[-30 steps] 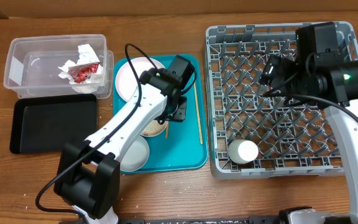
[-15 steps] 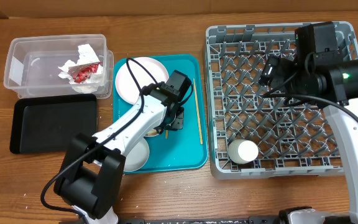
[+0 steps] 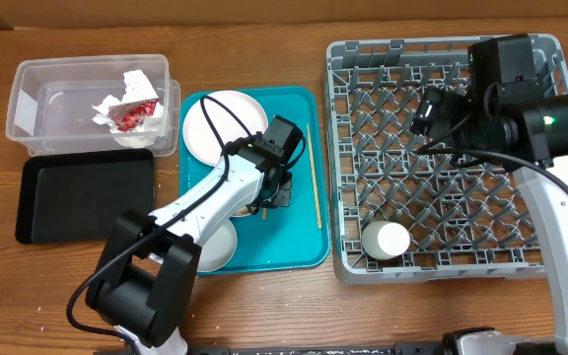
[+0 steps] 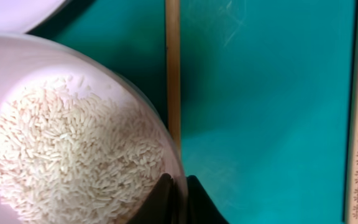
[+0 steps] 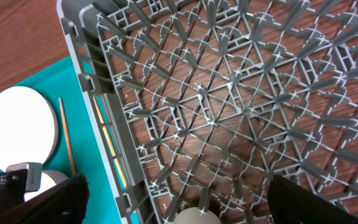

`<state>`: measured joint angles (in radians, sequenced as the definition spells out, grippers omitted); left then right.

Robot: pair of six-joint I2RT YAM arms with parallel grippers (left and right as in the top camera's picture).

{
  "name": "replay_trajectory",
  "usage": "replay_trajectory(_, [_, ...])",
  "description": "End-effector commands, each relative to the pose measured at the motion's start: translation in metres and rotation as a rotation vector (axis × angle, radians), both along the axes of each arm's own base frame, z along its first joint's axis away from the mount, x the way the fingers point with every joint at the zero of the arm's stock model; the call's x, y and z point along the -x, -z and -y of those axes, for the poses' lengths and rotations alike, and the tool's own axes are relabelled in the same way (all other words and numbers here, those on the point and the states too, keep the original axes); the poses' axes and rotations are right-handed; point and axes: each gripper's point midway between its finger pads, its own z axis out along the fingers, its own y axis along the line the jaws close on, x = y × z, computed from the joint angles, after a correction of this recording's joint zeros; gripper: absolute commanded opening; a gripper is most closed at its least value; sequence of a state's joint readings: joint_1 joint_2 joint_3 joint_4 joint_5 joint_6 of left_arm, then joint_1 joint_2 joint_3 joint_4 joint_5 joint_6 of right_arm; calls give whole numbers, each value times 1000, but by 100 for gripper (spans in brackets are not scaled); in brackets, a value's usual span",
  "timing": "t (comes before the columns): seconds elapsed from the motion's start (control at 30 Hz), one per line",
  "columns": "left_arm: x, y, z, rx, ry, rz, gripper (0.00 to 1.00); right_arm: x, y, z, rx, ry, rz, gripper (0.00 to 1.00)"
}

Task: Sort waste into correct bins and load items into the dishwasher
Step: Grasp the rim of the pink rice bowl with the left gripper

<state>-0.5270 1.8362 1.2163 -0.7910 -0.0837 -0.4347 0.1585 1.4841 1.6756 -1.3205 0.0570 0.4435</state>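
On teal tray (image 3: 302, 245), rice bowl (image 4: 48, 56) rim pinched in left pincer (image 4: 179, 196), right pincer (image 5: 178, 202) wide

Far left, the tub (image 3: 28, 123) holds the wrapper (image 3: 134, 115); the flat tray (image 3: 77, 197) lies nearer. The serving tray (image 3: 299, 242), centre, carries plate (image 3: 220, 123) and bowl (image 4: 73, 59); the rack (image 3: 432, 271), right, holds a cup (image 3: 387, 240).
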Motion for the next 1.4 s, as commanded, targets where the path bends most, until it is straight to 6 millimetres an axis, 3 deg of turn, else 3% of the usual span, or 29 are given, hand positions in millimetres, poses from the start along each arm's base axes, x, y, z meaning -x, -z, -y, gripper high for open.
replay_trajectory(0.0, [5, 7, 1, 1, 13, -26, 4, -3, -6, 1, 8, -3, 23, 93])
replay_trajectory(0.3, [11, 0, 6, 24, 19, -67, 4, -3, -6, 1, 8, -3, 23, 93])
replay_trajectory(0.83, [2, -65, 15, 35, 20, -89, 4, -6, -8, 14, 73, 35, 39, 93])
replay_trajectory(1.37, [-11, -101, -13, 118, -85, -96, 4, -11, -11, 14, 75, 40, 65, 93])
